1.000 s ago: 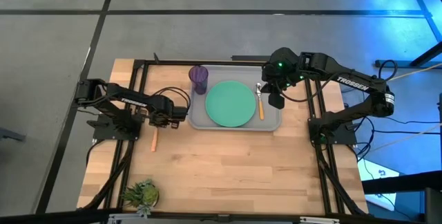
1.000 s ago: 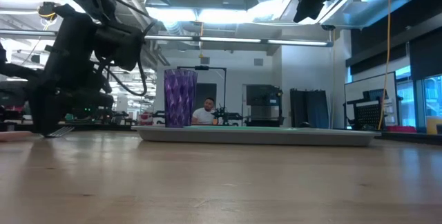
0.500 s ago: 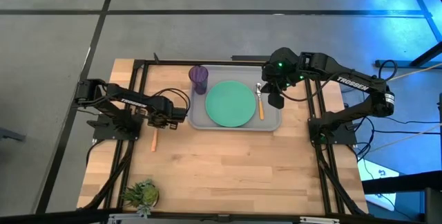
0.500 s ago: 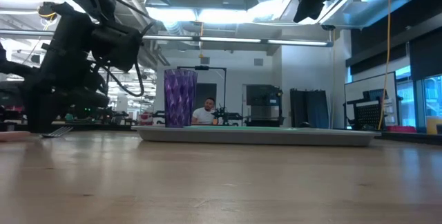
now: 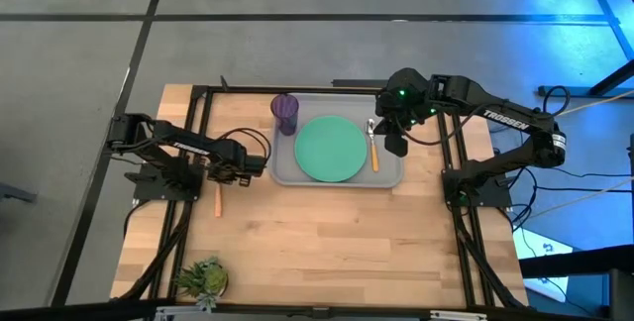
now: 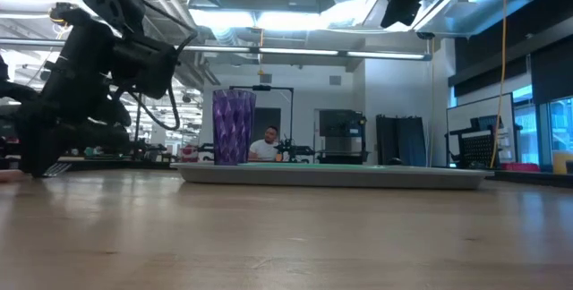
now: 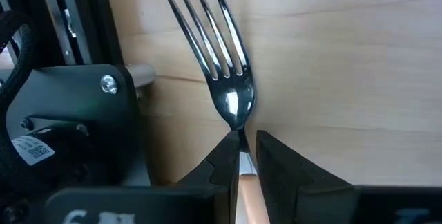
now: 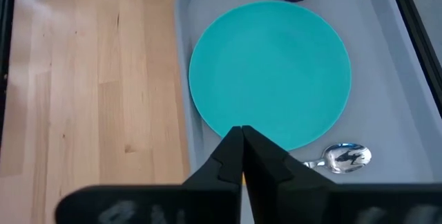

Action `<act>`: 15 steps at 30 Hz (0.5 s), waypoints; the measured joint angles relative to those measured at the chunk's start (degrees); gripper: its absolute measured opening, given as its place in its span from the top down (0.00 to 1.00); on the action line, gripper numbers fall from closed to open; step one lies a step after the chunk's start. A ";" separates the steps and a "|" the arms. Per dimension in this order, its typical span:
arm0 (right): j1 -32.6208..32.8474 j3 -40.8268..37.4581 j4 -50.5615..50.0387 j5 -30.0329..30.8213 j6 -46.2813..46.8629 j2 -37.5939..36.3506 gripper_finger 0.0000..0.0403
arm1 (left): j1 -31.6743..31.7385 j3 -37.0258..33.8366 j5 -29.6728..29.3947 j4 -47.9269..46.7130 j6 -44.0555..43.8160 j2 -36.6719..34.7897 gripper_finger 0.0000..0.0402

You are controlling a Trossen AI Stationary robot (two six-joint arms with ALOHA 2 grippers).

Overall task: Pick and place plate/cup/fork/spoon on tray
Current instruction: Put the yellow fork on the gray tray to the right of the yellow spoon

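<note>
the left gripper (image 7: 240, 156) is low over the table (image 5: 327, 242), left of the tray (image 5: 391, 174), its fingers pinched on the neck of the fork (image 7: 219, 65), whose orange handle lies on the wood. the plate (image 5: 330, 149), cup (image 5: 285, 113) and spoon (image 5: 372, 145) sit in the tray. the right gripper (image 8: 242, 156) hangs above the tray's right end, closed and empty.
</note>
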 joint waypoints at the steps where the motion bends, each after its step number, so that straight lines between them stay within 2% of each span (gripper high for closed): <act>1: 0.00 0.00 0.02 0.00 0.48 0.00 0.97 | -0.02 0.19 -0.31 -0.03 0.00 0.02 0.89; 6: -0.02 0.00 0.00 -0.04 1.36 0.00 0.97 | 0.00 2.00 -3.53 0.02 0.02 0.09 0.89; 15: -0.02 0.00 0.00 -0.07 1.42 0.00 0.97 | 0.00 2.66 -3.97 -0.24 1.51 0.09 0.89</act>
